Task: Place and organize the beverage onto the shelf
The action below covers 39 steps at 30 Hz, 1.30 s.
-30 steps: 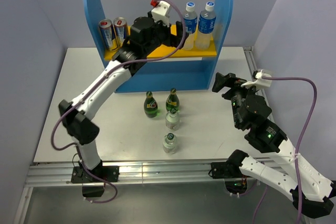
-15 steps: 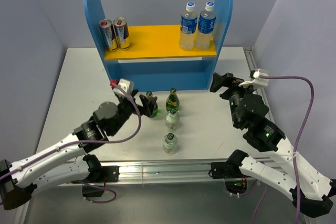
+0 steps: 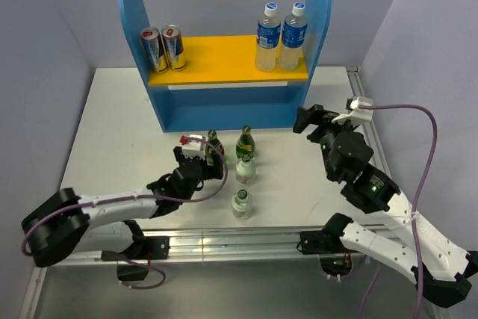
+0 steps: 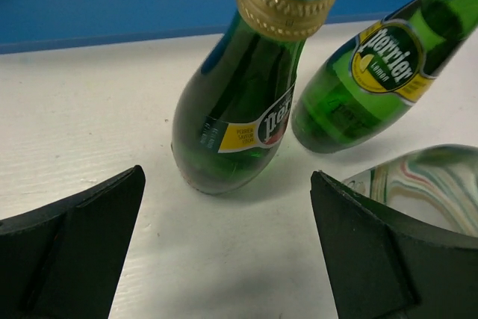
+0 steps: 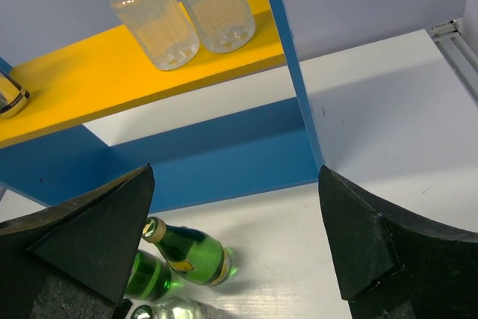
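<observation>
**Top external view: left jaws spread at a green bottle**

The left gripper [image 3: 212,159] hides the lower body of the left green bottle [image 4: 231,125]. In the left wrist view the right green bottle [image 4: 366,87] loses its neck at the top right, and a short clear bottle [image 4: 426,184] is cut off at the right edge. A second ago this arm was up at the shelf [image 3: 224,57]. Now it lies low along the worktop [image 3: 112,125], jaws released, with the left green bottle just ahead between them. The right gripper [image 3: 306,119] hovers beside the shelf's right panel, jaws released and empty. Two plastic bottles [image 3: 269,35] stand on the yellow board.
</observation>
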Tool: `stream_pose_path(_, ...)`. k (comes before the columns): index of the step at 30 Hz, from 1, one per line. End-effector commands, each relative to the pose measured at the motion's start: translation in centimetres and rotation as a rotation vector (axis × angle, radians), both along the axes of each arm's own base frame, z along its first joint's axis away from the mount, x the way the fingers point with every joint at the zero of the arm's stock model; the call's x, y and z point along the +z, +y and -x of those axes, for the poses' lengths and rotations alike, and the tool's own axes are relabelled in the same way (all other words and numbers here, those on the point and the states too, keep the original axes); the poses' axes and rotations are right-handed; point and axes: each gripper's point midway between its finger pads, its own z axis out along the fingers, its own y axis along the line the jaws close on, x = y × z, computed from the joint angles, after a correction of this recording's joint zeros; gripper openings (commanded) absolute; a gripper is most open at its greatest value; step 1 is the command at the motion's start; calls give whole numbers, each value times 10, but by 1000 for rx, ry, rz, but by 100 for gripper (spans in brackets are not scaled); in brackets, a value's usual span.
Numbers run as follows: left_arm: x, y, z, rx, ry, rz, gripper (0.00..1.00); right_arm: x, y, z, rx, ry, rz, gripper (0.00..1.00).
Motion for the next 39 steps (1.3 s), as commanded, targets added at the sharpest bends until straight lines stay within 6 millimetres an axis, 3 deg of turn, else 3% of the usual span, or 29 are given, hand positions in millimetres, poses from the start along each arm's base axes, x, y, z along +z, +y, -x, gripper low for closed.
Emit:
stream_pose_path(1, 23, -19, -24, 27, -89, 106, 99, 6, -3, 3, -5, -12, -17, 97)
stream_pose_path(4, 9, -23, -36, 37, -76, 68, 99, 6, -5, 3, -13, -10, -15, 97)
stream_pose_path(5, 13, -28, -40, 31, -88, 82, 99, 6, -6, 4, -14, -11, -14, 97)
stream_pose_path(15, -12, -20, -75, 84, -76, 50, 97, 5, -6, 5, -10, -4, -2, 97)
stream_pose_path(19, -24, -20, -85, 92, -67, 31, 76, 2, -4, 4, -6, 7, 7, 97)
stream_pose_path(21, -25, -22, -88, 93, -66, 27, 60, 1, -2, 3, -4, 11, 7, 97)
stream_pose_path(24, -26, -22, -91, 98, -69, 8, 24, -1, -2, 2, -2, 13, 10, 97)
stream_pose_path(25, -24, -21, -91, 103, -73, 4, 4, 1, -2, 3, -3, 9, 6, 97)
stream_pose_path(26, -22, -19, -92, 107, -76, -1, 0, -1, -1, 2, 1, 13, 10, 97)
stream_pose_path(32, 14, -7, -101, 141, -142, -10, 0, -2, 1, 1, 6, 14, 10, 97)
stream_pose_path(39, 56, 30, -138, 222, -215, 6, 0, -2, 4, 0, 18, 9, 1, 97)
